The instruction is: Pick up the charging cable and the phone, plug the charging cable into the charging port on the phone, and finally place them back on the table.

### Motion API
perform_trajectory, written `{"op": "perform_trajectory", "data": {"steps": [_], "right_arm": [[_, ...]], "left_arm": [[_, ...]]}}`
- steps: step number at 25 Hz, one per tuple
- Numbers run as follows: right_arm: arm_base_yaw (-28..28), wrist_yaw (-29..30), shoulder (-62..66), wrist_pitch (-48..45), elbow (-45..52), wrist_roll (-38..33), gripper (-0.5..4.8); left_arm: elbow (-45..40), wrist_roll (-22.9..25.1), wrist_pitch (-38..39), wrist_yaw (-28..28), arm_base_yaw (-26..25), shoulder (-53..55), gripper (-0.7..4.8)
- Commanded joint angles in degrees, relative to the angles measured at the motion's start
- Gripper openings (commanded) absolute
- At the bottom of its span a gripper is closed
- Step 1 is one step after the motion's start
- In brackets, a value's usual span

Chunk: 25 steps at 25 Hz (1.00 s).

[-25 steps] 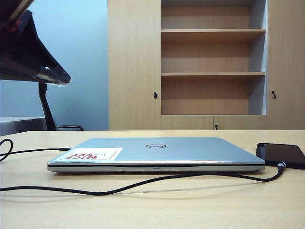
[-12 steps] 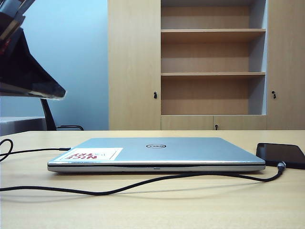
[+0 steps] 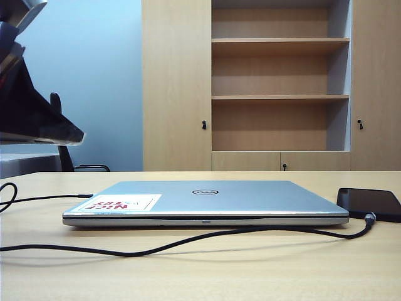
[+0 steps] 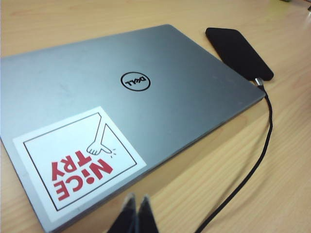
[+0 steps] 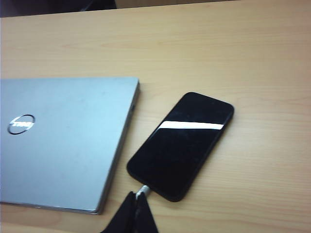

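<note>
Since a second ago, only the dark left arm at the exterior view's left edge is seen shifted slightly lower; laptop [image 3: 207, 202], phone [image 3: 369, 203] and charging cable [image 3: 188, 239] are unchanged on the table [image 3: 250, 269]. Phone lies flat beside the laptop's right edge, plug seated in its short near edge, cord trailing leftward in front of the laptop. Left gripper [image 4: 136, 213] is shown pinched together, empty, above the laptop's stickered corner. Right gripper [image 5: 137, 213] is likewise together, empty, above the plug end. Task judged essentially done; retreat is best made straight up, cord left unsnagged.
</note>
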<state>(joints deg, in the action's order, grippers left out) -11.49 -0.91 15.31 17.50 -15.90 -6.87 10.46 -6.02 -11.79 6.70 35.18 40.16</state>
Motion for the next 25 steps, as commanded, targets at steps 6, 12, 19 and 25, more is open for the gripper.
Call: {"op": "perform_trajectory", "data": {"steps": [6, 12, 19, 25], "right_arm": [[0.02, 1.01, 0.04, -1.03, -0.04, -0.59, -0.05], [0.02, 1.01, 0.04, -1.03, -0.04, -0.59, -0.05], [0.04, 0.85, 0.09, -0.85, -0.04, -0.61, -0.06], [0.04, 0.85, 0.09, -0.87, -0.04, -0.59, -0.05]], "left_arm": [[0.15, 0.0, -1.07, 0.17, 0.04, -0.04, -0.06], [0.07, 0.04, -1.18, 0.17, 0.04, -0.48, -0.06], [-0.48, 1.66, 0.61, 0.17, -6.01, -11.26, -0.06], [-0.55, 3.89, 9.49, 0.17, -21.16, -22.86, -0.06]]}}
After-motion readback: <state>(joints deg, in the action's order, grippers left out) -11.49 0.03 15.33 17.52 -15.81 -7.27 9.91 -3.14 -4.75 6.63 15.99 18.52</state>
